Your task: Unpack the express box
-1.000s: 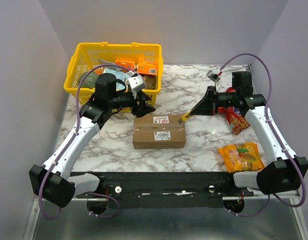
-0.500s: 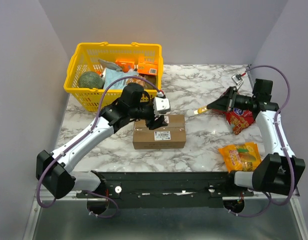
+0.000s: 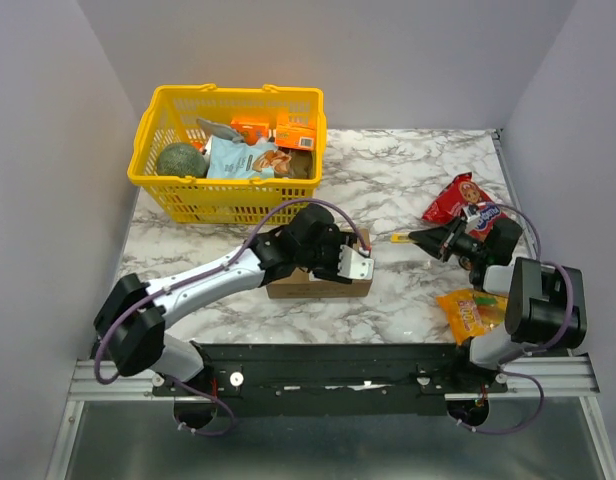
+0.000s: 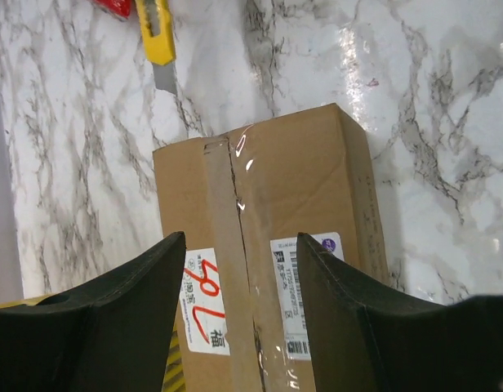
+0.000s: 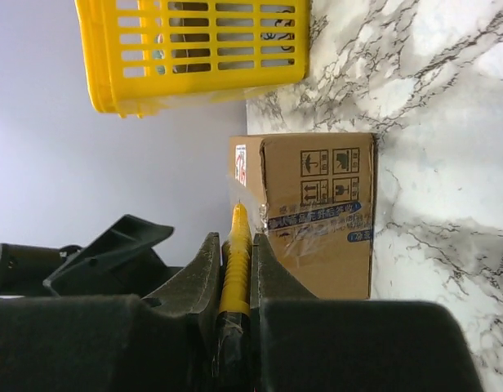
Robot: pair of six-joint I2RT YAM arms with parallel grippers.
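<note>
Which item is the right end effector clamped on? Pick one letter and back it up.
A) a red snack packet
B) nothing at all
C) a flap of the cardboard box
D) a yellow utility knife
D: the right end effector is shut on the yellow utility knife, handle pinched between its fingers, blade pointing toward the express box.
</note>
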